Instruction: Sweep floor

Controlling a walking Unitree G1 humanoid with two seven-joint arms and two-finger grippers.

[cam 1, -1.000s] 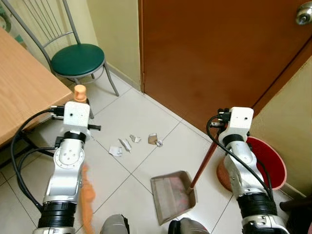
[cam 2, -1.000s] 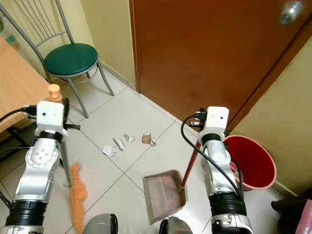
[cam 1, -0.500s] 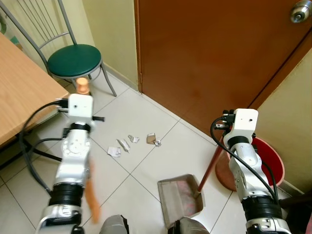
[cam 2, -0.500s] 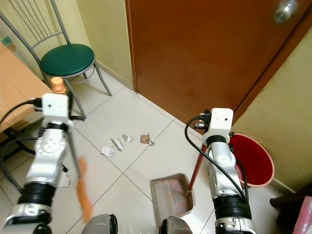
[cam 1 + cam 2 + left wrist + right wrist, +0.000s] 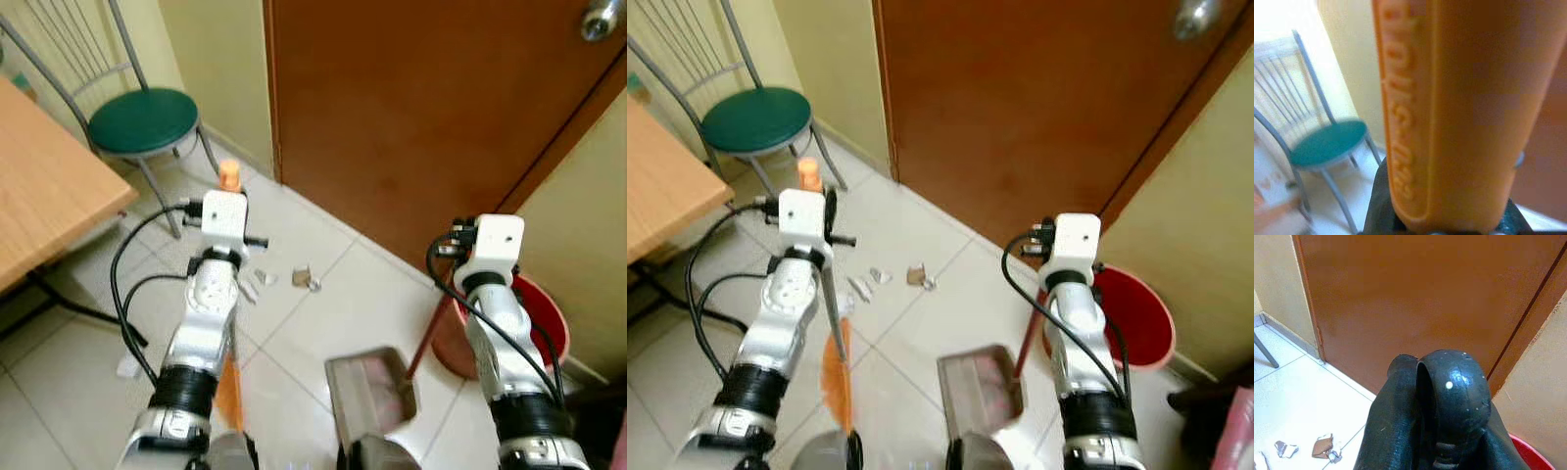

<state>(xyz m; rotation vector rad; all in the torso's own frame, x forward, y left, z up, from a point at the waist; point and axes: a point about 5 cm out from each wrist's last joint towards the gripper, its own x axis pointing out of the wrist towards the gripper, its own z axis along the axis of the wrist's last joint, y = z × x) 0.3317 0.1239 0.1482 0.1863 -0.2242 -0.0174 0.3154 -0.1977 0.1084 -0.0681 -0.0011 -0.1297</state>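
The paper scraps (image 5: 294, 279) lie scattered on the white tiled floor (image 5: 323, 245) in front of the brown door (image 5: 411, 108), between the two arms. The orange broom (image 5: 228, 377) stands nearly upright; its handle tip (image 5: 229, 174) projects above the left wrist, and its orange bristle end hangs low beside the left forearm, near the scraps. The left gripper (image 5: 1440, 223) is clamped around the orange handle, which crosses the left wrist view close to the lens. The grey dustpan (image 5: 372, 390) rests on the floor nearer the robot than the scraps, its red handle (image 5: 423, 338) rising at a tilt toward the right wrist. The right gripper (image 5: 1435, 406) is closed around the black top of the dustpan's handle, which appears as a dark rounded mass in the right wrist view. A red bin (image 5: 544, 313) stands just behind the right arm, against the yellow wall. A chair with a green seat (image 5: 142, 119) stands at the far left, beside the corner of the wooden table (image 5: 49, 211).
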